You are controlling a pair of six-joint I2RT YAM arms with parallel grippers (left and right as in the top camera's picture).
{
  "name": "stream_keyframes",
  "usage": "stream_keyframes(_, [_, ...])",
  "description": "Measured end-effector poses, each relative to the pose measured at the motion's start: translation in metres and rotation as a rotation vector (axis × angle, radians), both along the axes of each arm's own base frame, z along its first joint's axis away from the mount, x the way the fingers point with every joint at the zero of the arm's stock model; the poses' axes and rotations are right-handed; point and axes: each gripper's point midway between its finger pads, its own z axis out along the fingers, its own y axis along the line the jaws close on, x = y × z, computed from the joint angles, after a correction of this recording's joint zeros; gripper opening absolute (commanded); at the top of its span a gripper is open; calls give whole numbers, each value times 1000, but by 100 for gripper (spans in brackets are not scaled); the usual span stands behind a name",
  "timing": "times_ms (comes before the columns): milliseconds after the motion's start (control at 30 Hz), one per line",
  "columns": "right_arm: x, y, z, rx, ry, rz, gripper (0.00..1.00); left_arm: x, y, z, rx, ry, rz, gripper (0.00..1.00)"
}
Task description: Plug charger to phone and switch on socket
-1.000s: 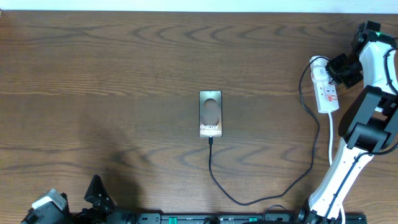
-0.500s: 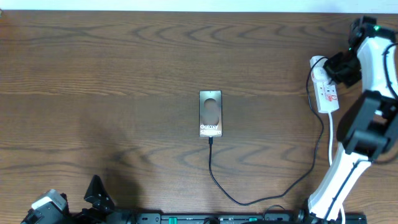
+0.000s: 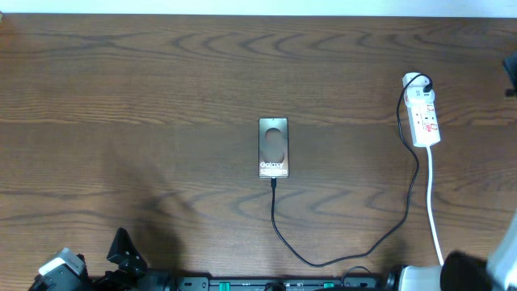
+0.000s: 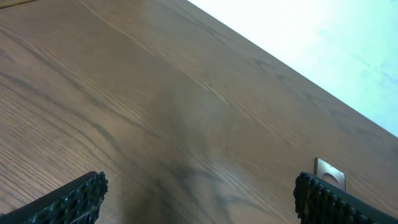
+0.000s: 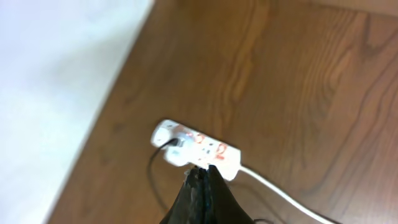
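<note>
1. While the right arm (image 3: 502,259) has withdrawn from the narrow white power strip (image 3: 423,115) (now uncovered), the right gripper (image 5: 200,173) is pinched closed, empty.
2. Left gripper (image 4: 199,193) gapes wide.
3. Thin black charger cable (image 3: 275,217) stays at the glossy grey-bronze phone (image 3: 273,148), mid-table.

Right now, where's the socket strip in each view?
Overhead: socket upper right, well right of the phone.
Left wrist: not in it.
Right wrist: lower centre, just beyond the shut right gripper.
Shared landmark: white cord leaving the strip's end, in overhead and right wrist.
</note>
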Motion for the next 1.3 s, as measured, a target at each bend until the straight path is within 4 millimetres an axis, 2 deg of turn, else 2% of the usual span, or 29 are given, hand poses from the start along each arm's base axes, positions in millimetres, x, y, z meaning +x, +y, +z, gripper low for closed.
stream_keyframes(100, [-11,20,39,5,-151,72,1,0,0,0,0,0,0,97])
stream_keyframes(167, [-15,40,77,-5,-304,159,1,0,0,0,0,0,0,97])
stream_keyframes(233, [-24,66,123,-36,-475,271,1,0,0,0,0,0,0,97])
stream_keyframes(300, [-43,92,168,-80,-634,381,1,0,0,0,0,0,0,97])
stream_keyframes(367, [-70,113,203,-137,-755,471,2,0,0,0,0,0,0,97])
stream_keyframes(500, [-120,134,233,-255,-850,574,9,0,0,0,0,0,0,97])
stream_keyframes(600, [-144,140,241,-333,-870,607,12,0,0,0,0,0,0,97])
stream_keyframes(767, [-176,145,240,-392,-877,629,15,3,0,6,-1,-26,5,97])
stream_keyframes(933, [-199,149,234,-421,-898,635,17,19,0,55,-32,-249,15,97])
stream_keyframes(1000, [-202,149,230,-422,-904,637,18,23,0,81,-47,-360,21,97])
stream_keyframes(1100, [-198,149,219,-405,-900,636,22,30,0,103,-64,-468,28,97])
stream_keyframes(1167, [-192,149,212,-394,-896,635,22,41,-1,100,-67,-485,30,97])
stream_keyframes(1300, [-179,147,202,-380,-894,633,24,76,-6,64,-61,-441,30,97])
